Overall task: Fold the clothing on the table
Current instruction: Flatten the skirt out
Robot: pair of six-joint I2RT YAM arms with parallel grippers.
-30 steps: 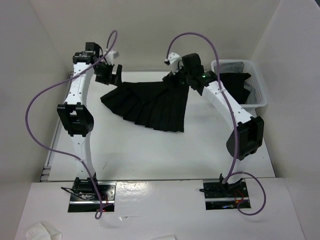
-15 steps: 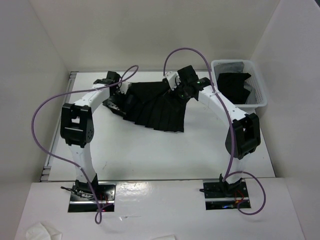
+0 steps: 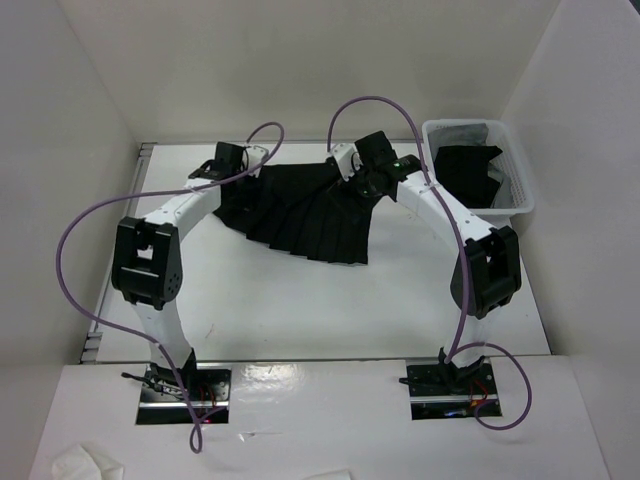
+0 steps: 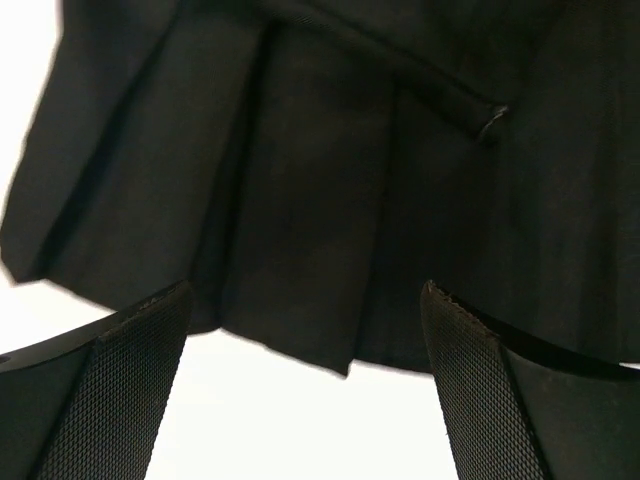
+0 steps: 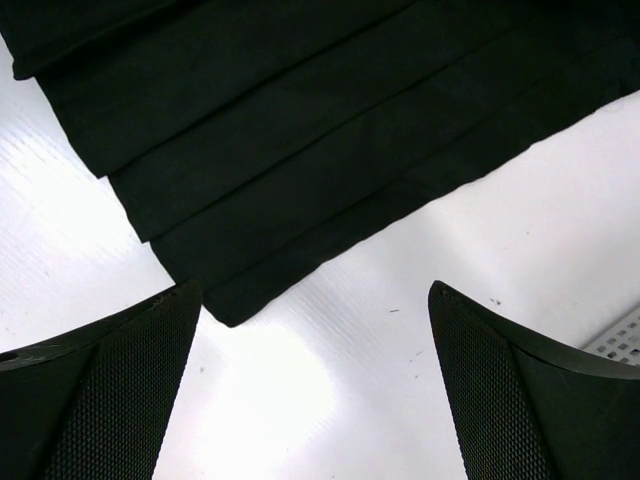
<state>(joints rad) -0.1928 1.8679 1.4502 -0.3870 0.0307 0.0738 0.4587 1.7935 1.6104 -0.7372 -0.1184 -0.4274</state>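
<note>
So, looking down at a black pleated skirt [image 3: 310,215] fanned out flat on the far half of the table [image 3: 300,300], narrow waist end toward the back wall and wide hem toward the arms' bases. Got the left gripper [image 4: 306,290] hanging low over the skirt's left corner, jaws spread as wide as possible and clamped on nothing. From its wrist view, just seeing both mesh-textured fingers [image 4: 130,380] framing the hem, with bare white tabletop right below and a small belt-loop-looking tab [image 4: 490,120] higher up on the fabric. Same deal with the right gripper [image 5: 315,290]: up by the narrow end of the skirt, wide open, gripping nothing, with stepped pleat edges and one corner of the cloth filling the upper part of its wrist view and white table under the fingertips. Also spotting a white plastic bin [image 3: 520,190] at the far right of the table, just beside the right arm, with more dark clothing [image 3: 468,172] piled inside. Can't say for sure about the little gridded white patch [image 5: 620,345] at the lower right edge of the right wrist view, possibly the bin's wall. Plus purple cables [image 3: 375,98] looping off both arms. Any tag or lettering on the fabric too dark to make out from these angles.
</note>
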